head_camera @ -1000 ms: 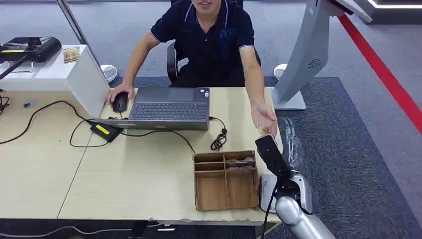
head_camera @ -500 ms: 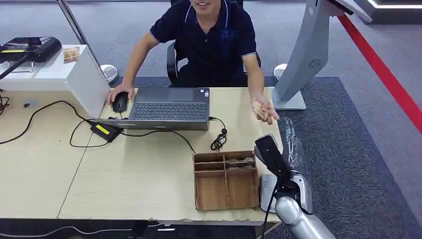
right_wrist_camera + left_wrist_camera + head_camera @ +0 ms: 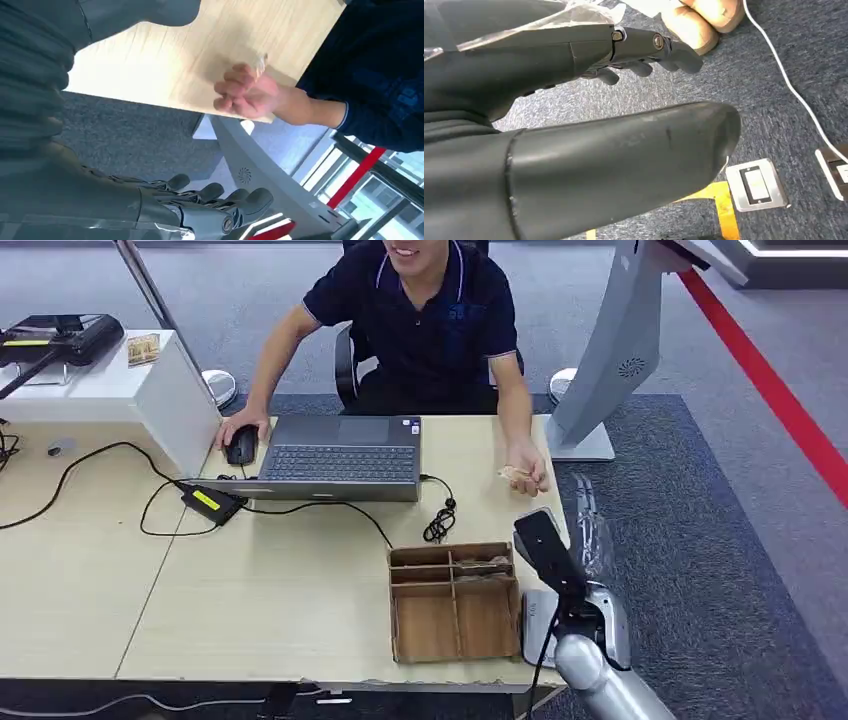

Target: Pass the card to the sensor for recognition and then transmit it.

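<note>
Sitting behind a pale wooden tabletop (image 3: 300,600), a person (image 3: 425,325) in a dark polo holds the card (image 3: 515,473) in one hand (image 3: 527,468) just above the tabletop's right edge, the other hand on a mouse (image 3: 241,445) beside a grey laptop (image 3: 340,455). A divided cardboard box (image 3: 455,600) sits near the front right corner, black cables trailing across the wood. Blue-grey carpet covers the floor (image 3: 700,570), crossed by a red stripe (image 3: 770,380); a grey kiosk stand (image 3: 615,350) rises past the tabletop. The robot's right hand (image 3: 540,545) is raised by the box, fingers (image 3: 220,197) extended and empty. The left hand (image 3: 589,100) hangs over carpet, fingers apart, holding nothing.
</note>
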Robot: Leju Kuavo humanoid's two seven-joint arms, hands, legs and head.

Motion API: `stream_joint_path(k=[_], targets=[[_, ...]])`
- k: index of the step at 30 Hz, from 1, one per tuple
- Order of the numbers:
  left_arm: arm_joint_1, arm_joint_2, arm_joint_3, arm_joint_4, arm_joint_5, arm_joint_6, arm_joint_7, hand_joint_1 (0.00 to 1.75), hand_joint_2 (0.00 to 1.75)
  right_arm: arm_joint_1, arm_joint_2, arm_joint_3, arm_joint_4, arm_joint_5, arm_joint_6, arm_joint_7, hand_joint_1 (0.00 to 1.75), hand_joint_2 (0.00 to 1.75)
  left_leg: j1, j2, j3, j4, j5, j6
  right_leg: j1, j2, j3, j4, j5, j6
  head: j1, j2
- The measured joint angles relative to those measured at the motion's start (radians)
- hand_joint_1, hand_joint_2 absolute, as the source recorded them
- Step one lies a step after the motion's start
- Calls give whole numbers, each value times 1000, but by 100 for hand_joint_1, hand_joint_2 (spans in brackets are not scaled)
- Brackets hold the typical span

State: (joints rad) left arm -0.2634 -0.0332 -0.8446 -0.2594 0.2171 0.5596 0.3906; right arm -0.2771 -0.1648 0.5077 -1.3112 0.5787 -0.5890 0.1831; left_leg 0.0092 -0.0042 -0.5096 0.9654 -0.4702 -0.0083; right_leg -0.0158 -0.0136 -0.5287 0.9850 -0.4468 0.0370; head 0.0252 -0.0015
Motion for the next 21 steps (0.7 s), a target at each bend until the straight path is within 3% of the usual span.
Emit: stream_joint_path(k=[12,21], targets=[[1,3,0,1,4,-8,0,0,0,12,-66,-4,-121,143,125,107,0,175,0,0,0,0,0,0,0,0,0,0,0,0,0,0],[0,9,0,1,10,-13,0,0,0,15,-125,-2,-241,215,280,152,0,175,0,0,0,0,0,0,0,0,0,0,0,0,0,0]])
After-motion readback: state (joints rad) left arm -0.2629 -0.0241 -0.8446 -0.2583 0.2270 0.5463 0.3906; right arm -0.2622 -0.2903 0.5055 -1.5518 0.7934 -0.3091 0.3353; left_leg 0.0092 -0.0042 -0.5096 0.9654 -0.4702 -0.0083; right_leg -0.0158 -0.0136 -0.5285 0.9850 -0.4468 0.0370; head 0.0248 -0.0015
